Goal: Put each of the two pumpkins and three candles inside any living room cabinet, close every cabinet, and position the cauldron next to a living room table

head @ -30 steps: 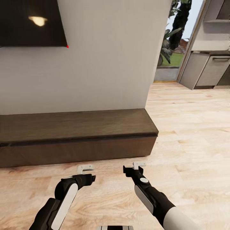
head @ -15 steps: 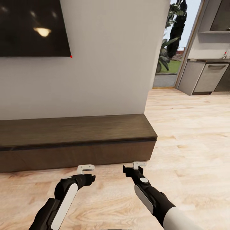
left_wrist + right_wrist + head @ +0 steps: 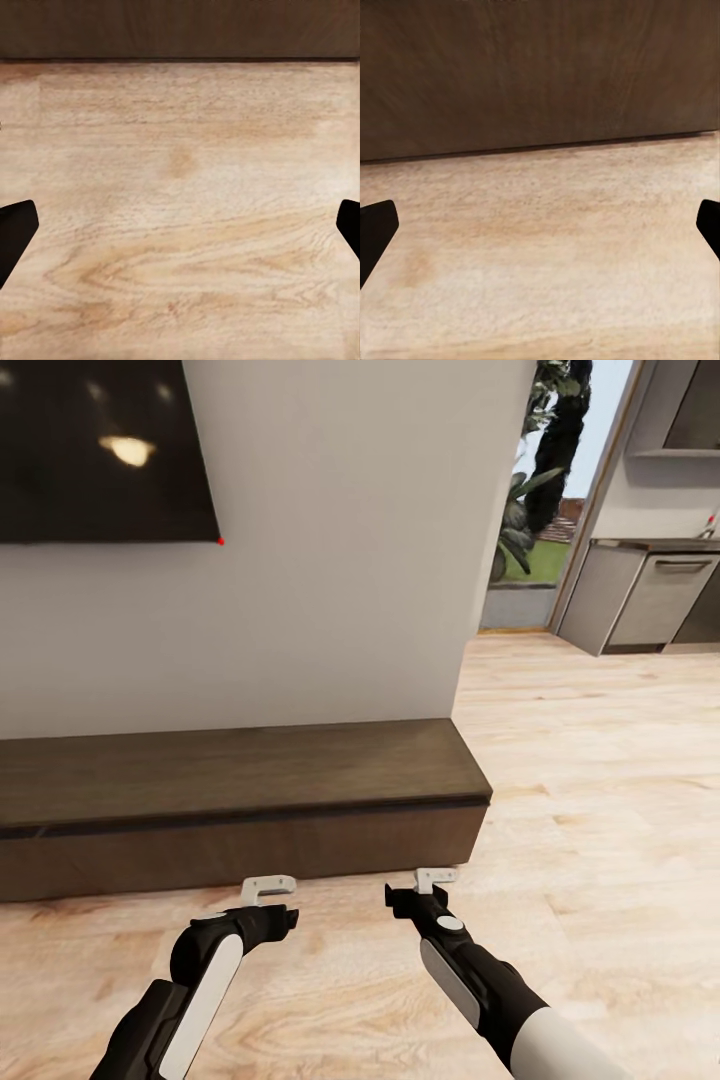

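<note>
The cabinet is a long, low dark-brown unit against the white wall, with its drawers shut and nothing on its flat top. My left gripper and right gripper hover over the wood floor just in front of it, both open and empty. The left wrist view has floor between the wide-apart fingertips and the cabinet base beyond. The right wrist view has floor between its spread fingertips and the cabinet front beyond. The pumpkins, candles, cauldron and table are out of view.
A dark TV screen hangs on the wall above the cabinet. To the right, light wood floor runs toward a doorway with plants and grey kitchen units.
The head camera has tilted up a little, so the cabinet sits lower in the picture and more of the TV shows. The arms keep the same pose.
</note>
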